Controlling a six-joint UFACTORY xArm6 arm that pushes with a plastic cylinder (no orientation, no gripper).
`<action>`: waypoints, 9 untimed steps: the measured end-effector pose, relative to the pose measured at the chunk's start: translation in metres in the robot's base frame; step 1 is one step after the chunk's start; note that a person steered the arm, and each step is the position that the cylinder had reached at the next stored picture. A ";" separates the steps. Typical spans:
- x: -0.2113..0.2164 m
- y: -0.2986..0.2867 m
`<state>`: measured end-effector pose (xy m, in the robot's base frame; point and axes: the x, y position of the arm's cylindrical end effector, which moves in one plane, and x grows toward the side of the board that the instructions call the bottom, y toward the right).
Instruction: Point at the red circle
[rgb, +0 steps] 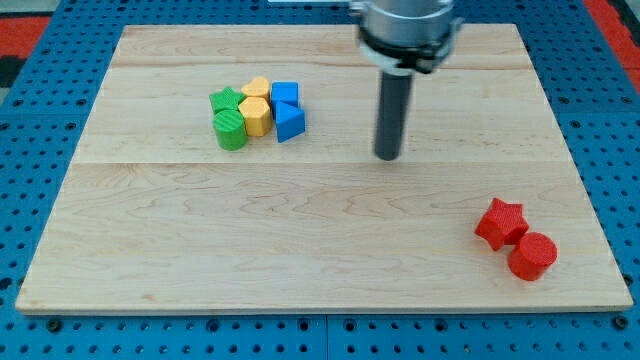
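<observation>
Rod only, with no hand or claw to open, close or hold anything: my tip (388, 157) stands bare on the wooden board (150, 250), touching no block

Going from the view's left: a tight cluster sits well to the left of my tip, with a green star (226, 99) and a green cylinder (231, 130) at its left, a yellow block (257, 87) and a yellow hexagon (256, 116) in the middle, then a blue cube (285, 93) and a blue wedge-like block (290, 122) at its right. My tip comes next, alone near the middle. Far toward the view's bottom right lies a red star (501, 222), and touching it on its lower right is the red circle (532, 255), close to the board's edge

Judging by looks, the red circle is a small, light, rigid plastic piece that would slide or nudge the star at the slightest bump. Pointing needs no hold, so stopping just short of its free side seems wise
</observation>
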<state>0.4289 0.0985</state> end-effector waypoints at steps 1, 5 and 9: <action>0.004 0.049; 0.092 0.133; 0.163 0.152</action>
<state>0.5917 0.2500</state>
